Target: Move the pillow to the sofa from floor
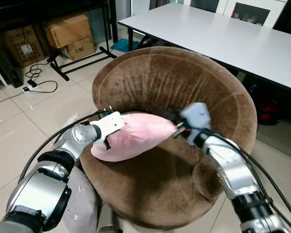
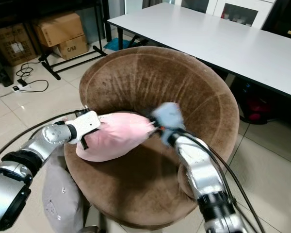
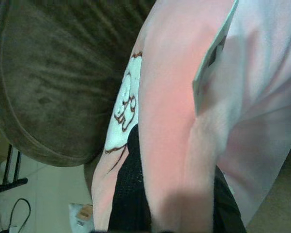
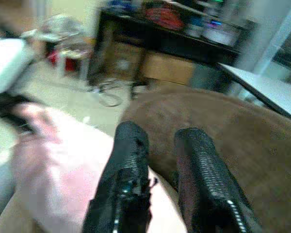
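Left eye view: soft pink fabric pillow (image 1: 136, 136) carried over the round brown velvet sofa (image 1: 218, 87).
Left gripper (image 3: 174, 213) jaws pinch its end; right gripper (image 4: 160, 165) jaws stand apart, beside the pillow, moving freely.

We see a round brown sofa (image 1: 203, 87) on the tiled floor (image 1: 29, 121). A pink pillow (image 1: 136, 136) lies over its seat. Boxes (image 1: 68, 30), a cable (image 1: 39, 80) and a grey pillow (image 2: 60, 194) sit on the floor.

The room was evenly, brightly lit; the right gripper (image 1: 177, 127) smeared with motion blur, wrist views soft.
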`<state>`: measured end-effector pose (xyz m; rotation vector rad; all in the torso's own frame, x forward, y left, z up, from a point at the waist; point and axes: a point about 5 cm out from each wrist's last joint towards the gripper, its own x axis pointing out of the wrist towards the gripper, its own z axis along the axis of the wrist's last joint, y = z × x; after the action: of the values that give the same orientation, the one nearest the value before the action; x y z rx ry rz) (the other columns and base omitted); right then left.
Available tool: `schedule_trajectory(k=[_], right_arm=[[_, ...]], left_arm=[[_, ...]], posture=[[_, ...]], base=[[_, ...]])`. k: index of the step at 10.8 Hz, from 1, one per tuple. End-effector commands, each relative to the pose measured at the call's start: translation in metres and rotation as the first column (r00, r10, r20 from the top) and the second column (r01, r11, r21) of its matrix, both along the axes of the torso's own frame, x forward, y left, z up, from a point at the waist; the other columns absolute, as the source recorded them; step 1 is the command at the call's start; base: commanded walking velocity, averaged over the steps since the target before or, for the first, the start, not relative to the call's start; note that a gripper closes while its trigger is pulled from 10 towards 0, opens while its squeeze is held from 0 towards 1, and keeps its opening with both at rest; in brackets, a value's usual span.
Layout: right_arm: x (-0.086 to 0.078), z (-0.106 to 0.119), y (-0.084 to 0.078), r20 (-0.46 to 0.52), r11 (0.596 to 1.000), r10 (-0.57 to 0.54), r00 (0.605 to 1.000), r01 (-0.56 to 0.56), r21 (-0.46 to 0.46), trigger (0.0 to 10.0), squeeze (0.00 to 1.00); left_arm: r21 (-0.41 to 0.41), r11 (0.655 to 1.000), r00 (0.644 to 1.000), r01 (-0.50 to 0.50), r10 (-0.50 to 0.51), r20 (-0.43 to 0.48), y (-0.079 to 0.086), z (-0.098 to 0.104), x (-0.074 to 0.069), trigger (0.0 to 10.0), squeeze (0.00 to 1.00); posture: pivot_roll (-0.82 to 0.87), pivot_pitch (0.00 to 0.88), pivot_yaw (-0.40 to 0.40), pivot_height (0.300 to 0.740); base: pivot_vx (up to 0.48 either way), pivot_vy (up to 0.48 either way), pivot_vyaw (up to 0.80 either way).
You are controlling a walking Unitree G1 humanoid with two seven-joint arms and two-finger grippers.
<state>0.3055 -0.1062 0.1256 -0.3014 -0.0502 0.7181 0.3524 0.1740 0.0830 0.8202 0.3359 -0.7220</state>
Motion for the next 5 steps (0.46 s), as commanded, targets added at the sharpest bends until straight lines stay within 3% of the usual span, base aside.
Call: schedule_trajectory(k=[1,2,4,5], right_arm=[[0.001,-0.005,0.008,0.002,0.992,0.08,0.997,-0.079,-0.094,10.0,1.0],[0.003,-0.011,0.015,-0.009,0.975,0.141,0.99,-0.14,-0.172,10.0,1.0],[0.014,-0.034,0.034,-0.045,0.883,0.203,0.978,-0.203,-0.424,10.0,1.0],[0.019,-0.036,0.041,-0.035,0.852,0.222,0.974,-0.211,-0.479,10.0,1.0]], left_arm=[[-0.01,1.0,1.0,0.007,-0.007,0.014,-0.002,0.001,0.0,0.0,0.0],[-0.014,1.0,1.0,0.012,-0.011,0.017,-0.004,0.0,0.0,0.0,0.0],[-0.018,0.999,0.999,0.036,-0.036,0.021,-0.008,-0.002,-0.003,0.0,0.0],[-0.02,0.999,0.999,0.049,-0.048,0.015,-0.01,-0.004,-0.005,0.0,0.0]], posture=[[-0.05,0.0,-0.013,0.74],[-0.05,0.0,-0.014,0.74],[-0.04,0.0,-0.023,0.74],[-0.03,0.0,-0.027,0.74]], base=[[0.0,0.0,0.0],[0.0,0.0,0.0],[0.0,0.0,0.0],[0.0,0.0,0.0]])
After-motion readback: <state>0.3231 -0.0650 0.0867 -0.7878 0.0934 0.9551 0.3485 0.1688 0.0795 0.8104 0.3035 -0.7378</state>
